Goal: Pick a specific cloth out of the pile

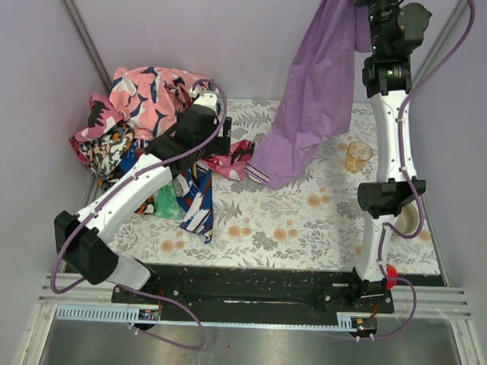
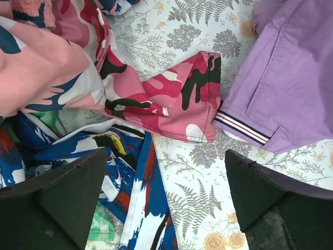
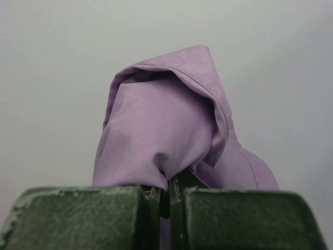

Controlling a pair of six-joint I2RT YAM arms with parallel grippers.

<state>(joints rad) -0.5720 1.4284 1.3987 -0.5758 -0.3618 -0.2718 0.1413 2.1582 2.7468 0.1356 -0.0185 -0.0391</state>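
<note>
The lavender cloth [image 1: 314,97] hangs from my right gripper [image 1: 363,1], which is raised high at the top right and shut on a fold of it [image 3: 161,135]. Its pale striped hem [image 1: 258,173] still touches the table; the hem also shows in the left wrist view [image 2: 242,127]. The pile [image 1: 141,123] of pink, blue and orange patterned cloths lies at the left. My left gripper [image 2: 166,203] is open and empty, hovering over the pile's right edge above a blue-white-red cloth [image 2: 135,203] and near the pink camouflage cloth [image 2: 177,99].
A small amber glass [image 1: 357,156] stands on the floral tablecloth [image 1: 306,217] close to the right arm and the hanging cloth. A green cloth [image 1: 167,202] peeks out under the left arm. Purple walls enclose the table on three sides.
</note>
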